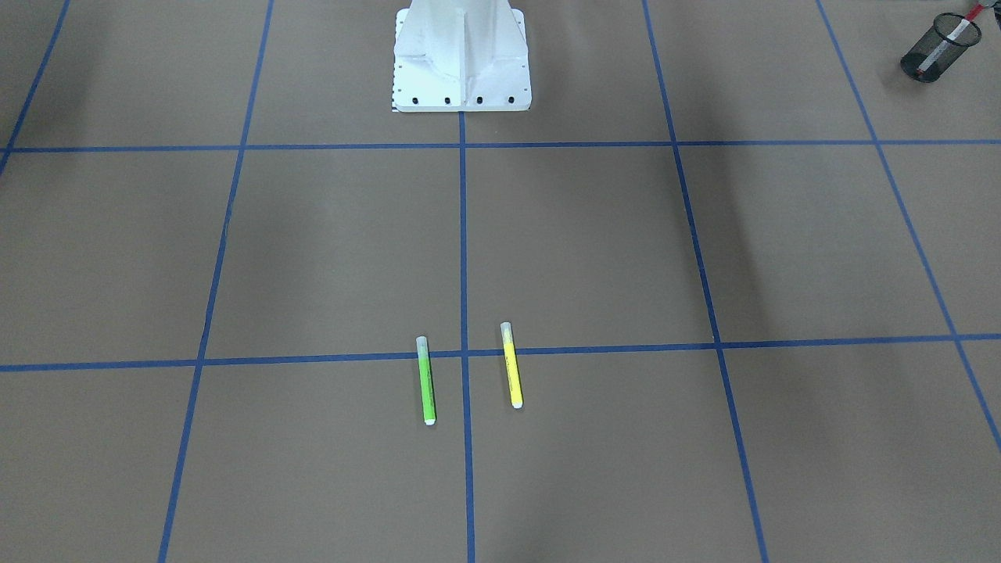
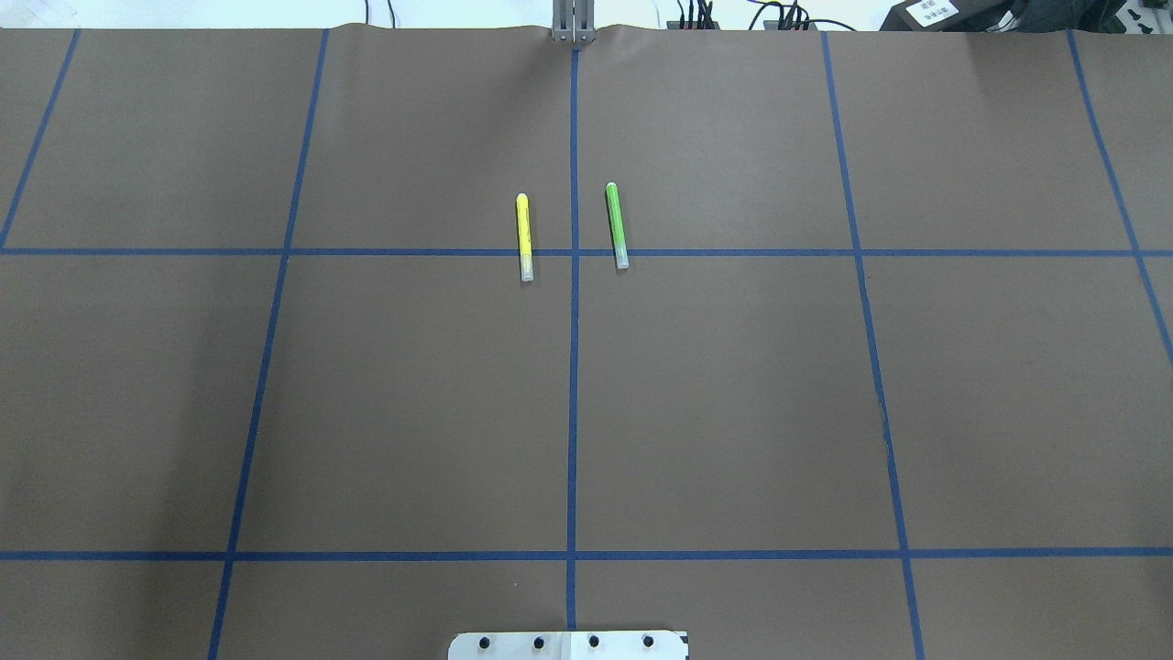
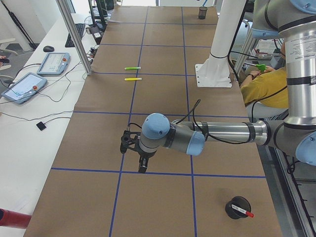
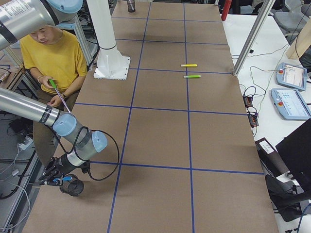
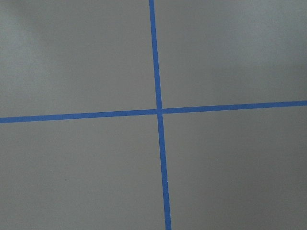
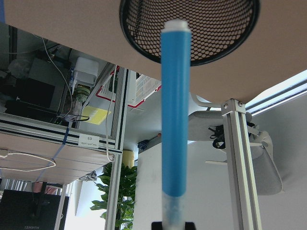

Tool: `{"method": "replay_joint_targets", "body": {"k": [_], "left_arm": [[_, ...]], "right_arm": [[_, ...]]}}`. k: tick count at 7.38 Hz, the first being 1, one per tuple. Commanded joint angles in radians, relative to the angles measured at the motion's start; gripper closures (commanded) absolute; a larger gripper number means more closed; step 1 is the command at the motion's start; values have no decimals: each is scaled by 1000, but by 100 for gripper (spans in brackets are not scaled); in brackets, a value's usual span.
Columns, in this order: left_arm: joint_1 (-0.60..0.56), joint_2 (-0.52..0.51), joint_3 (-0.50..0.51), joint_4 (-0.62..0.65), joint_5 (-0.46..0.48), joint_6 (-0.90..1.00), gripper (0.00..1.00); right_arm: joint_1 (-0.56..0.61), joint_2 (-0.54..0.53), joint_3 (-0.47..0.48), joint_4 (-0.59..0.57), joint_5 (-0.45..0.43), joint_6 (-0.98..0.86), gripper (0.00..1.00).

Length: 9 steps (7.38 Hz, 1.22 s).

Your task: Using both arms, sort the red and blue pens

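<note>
Blue pen (image 6: pixel 175 110) was held at a slant in the right pincer (image 6: pixel 172 224), which was clamped on its capped end. Its white end was aimed at the mouth of a black mesh cup (image 6: pixel 225 33) well off to the right of the white pedestal (image 4: pixel 111 63), apparently to drop straight in. The red pen (image 3: pixel 243 212) lay in a second mesh cup (image 3: pixel 229 210) well to the pedestal's left. The left pincer (image 3: pixel 141 165) hovered over bare surface (image 5: pixel 72 57) between that cup and the pedestal; it was wide open. Green marker (image 1: pixel 426 381) and yellow marker (image 1: pixel 511 365) lay before the pedestal, probably left as unwanted colours. No pen lettering was legible.
</note>
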Motion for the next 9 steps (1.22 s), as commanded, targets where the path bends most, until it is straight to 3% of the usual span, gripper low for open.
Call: {"method": "replay_joint_targets", "body": {"k": [1,9], "left_arm": [[0,1,0,0,0,0,0],[0,3,-2,-8,0,0,0]], "right_arm": [[0,5,-3,0,0,0,100],[0,10,-18,0,-9,-2,100]]}}
